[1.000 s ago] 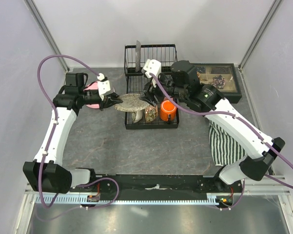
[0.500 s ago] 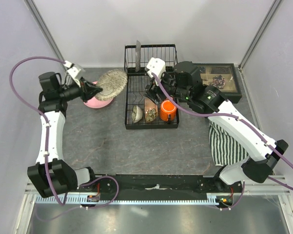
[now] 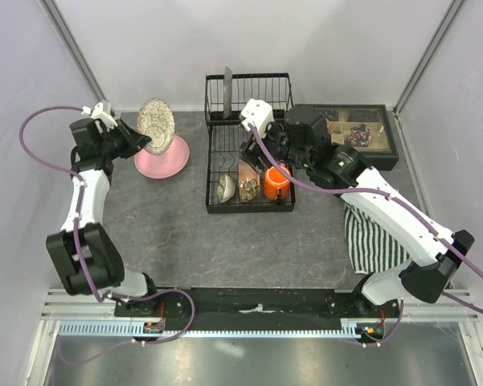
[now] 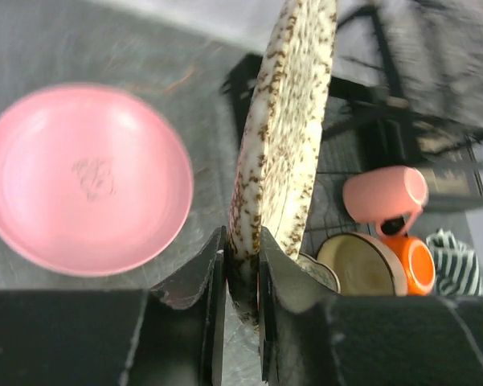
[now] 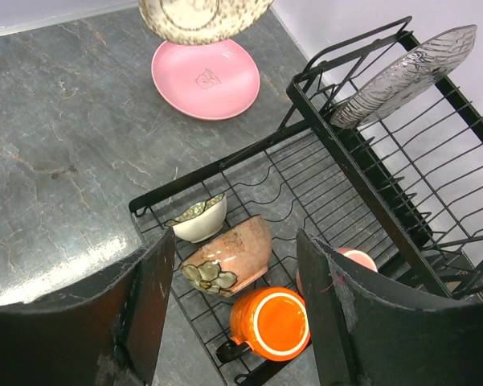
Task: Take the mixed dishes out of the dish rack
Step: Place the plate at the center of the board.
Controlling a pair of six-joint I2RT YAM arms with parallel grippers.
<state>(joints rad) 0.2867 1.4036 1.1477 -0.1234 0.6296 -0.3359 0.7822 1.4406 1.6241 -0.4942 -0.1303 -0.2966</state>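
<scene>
My left gripper (image 3: 137, 138) is shut on the rim of the grey speckled plate (image 3: 156, 121) and holds it tilted above the pink plate (image 3: 162, 158), which lies on the table left of the dish rack (image 3: 249, 207). The left wrist view shows the speckled plate (image 4: 285, 121) clamped in my left gripper (image 4: 241, 265), with the pink plate (image 4: 84, 177) below. My right gripper (image 5: 235, 241) is open and empty above the rack's lower basket (image 5: 217, 165). In the basket are the brown bowl (image 5: 229, 257), small pale bowl (image 5: 197, 219), orange mug (image 5: 271, 323) and pink mug (image 5: 355, 261).
A clear ribbed plate (image 5: 402, 72) stands in the rack's upright back section. A dark tray of trinkets (image 3: 362, 133) sits right of the rack. A striped cloth (image 3: 370, 233) lies under my right arm. Grey walls close in on both sides.
My left arm has swung left with the speckled plate, from over the rack's basket to above the pink plate, turning it. My right gripper has barely moved.
</scene>
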